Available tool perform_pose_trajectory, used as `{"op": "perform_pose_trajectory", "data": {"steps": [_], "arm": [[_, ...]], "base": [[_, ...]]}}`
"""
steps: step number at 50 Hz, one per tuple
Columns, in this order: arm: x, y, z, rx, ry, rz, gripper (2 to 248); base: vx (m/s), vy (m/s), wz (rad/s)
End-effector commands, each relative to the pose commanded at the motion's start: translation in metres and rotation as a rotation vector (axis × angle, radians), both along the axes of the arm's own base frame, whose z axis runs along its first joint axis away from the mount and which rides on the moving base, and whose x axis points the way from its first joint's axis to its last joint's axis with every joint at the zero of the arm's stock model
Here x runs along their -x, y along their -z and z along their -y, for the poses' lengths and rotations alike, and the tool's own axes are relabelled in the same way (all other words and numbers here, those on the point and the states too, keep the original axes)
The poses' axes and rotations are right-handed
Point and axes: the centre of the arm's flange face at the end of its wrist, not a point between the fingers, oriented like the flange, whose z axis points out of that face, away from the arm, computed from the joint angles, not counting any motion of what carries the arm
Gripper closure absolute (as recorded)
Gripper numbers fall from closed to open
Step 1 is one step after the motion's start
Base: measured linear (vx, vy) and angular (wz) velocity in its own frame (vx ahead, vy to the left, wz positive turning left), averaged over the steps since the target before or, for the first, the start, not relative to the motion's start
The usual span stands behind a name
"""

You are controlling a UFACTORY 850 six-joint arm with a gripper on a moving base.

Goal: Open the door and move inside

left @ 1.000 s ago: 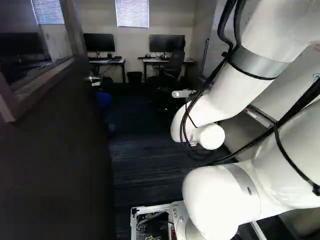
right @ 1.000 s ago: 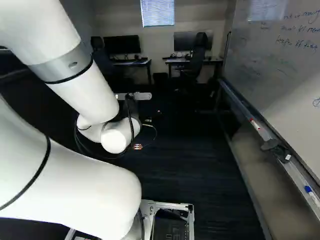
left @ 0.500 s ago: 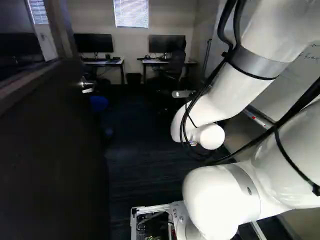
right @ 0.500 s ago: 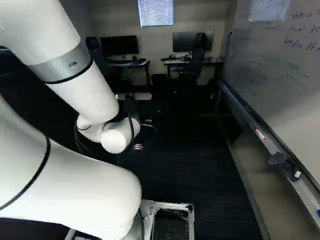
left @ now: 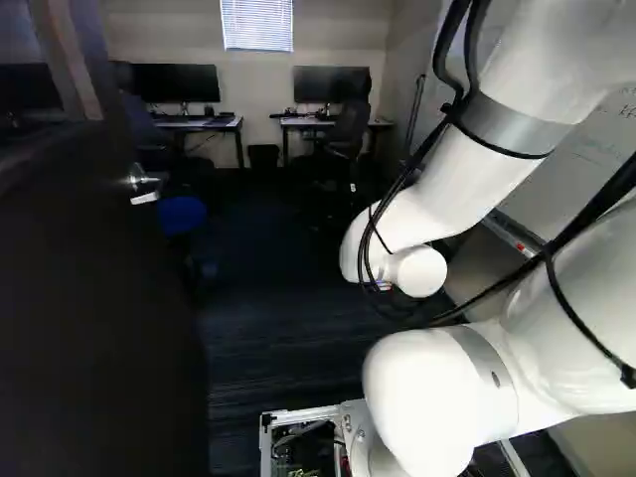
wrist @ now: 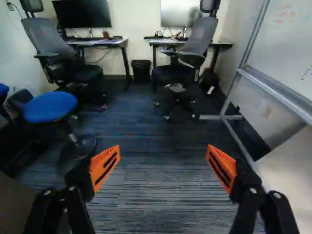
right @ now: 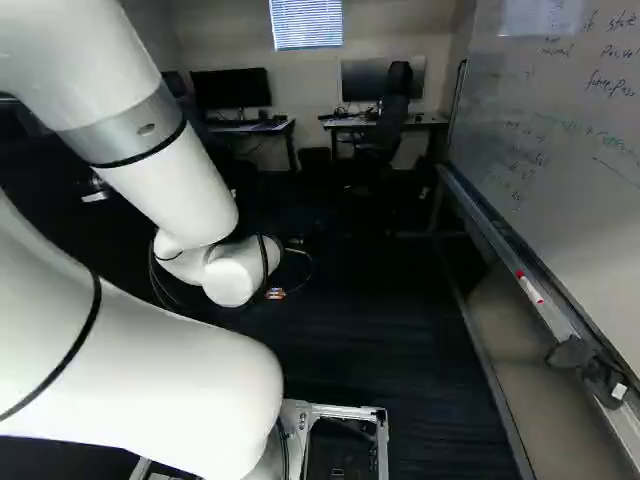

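Note:
The dark door [left: 89,298] stands swung open along the left of the left base view, a window in its upper part. Its metal handle [left: 144,181] is on the edge farther ahead; the same handle [right: 95,190] shows left of the arm in the right base view. In both base views the gripper cannot be made out beyond the white wrist. In the wrist view the gripper [wrist: 163,161] is open, orange pads wide apart, with nothing between them and carpet beyond. It touches neither door nor handle.
Desks [wrist: 100,42] with monitors, office chairs [wrist: 183,73] and a bin [wrist: 141,71] line the far wall. A blue stool [wrist: 50,107] stands on the door's side. Along the right runs a whiteboard [right: 570,150], with a tray [right: 490,240] and a floor-level frame.
The base has moved forward and turned slightly right; the door and handle slide left in the left base view, and the whiteboard tray comes closer. The arm keeps its pose except for the wrist, which has turned.

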Motion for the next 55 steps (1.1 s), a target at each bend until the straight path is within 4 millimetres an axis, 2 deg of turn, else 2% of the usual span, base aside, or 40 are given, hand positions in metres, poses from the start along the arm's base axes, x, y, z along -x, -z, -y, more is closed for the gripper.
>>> {"op": "perform_pose_trajectory", "data": {"steps": [55], "arm": [[0.0000, 0.0000, 0.0000, 0.000, 0.000, 0.000, 3]], "base": [[0.216, -0.042, -0.014]]}}
